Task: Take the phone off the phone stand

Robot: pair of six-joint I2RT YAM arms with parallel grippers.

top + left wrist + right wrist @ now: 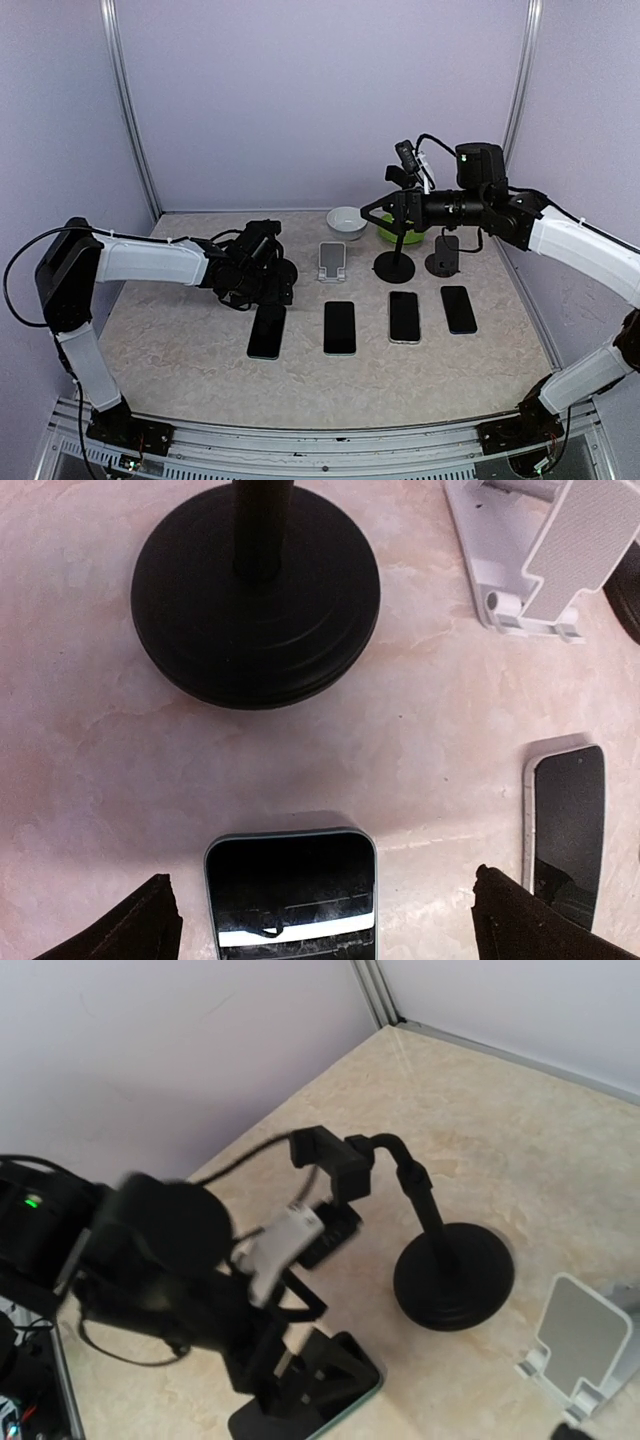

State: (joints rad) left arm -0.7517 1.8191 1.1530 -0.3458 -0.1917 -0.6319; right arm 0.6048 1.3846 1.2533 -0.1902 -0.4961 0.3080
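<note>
A dark phone (267, 331) lies flat on the table in front of a black stand (278, 270). In the left wrist view the phone's top end (290, 885) lies between my spread fingertips (140, 930), untouched, with the stand's round base (255, 595) beyond it. My left gripper (268, 293) is open, low over the phone's far end. In the right wrist view the stand's clamp (330, 1165) is empty and the phone (330, 1410) lies under the left gripper. My right gripper (373, 212) hangs high over the table's back and looks open and empty.
Three more phones (340, 327) (404, 317) (459, 309) lie in a row to the right. A white folding stand (333, 260) and two black stands (394, 265) (443, 262) stand behind them. A white bowl (347, 220) and a green bowl (400, 233) sit at the back.
</note>
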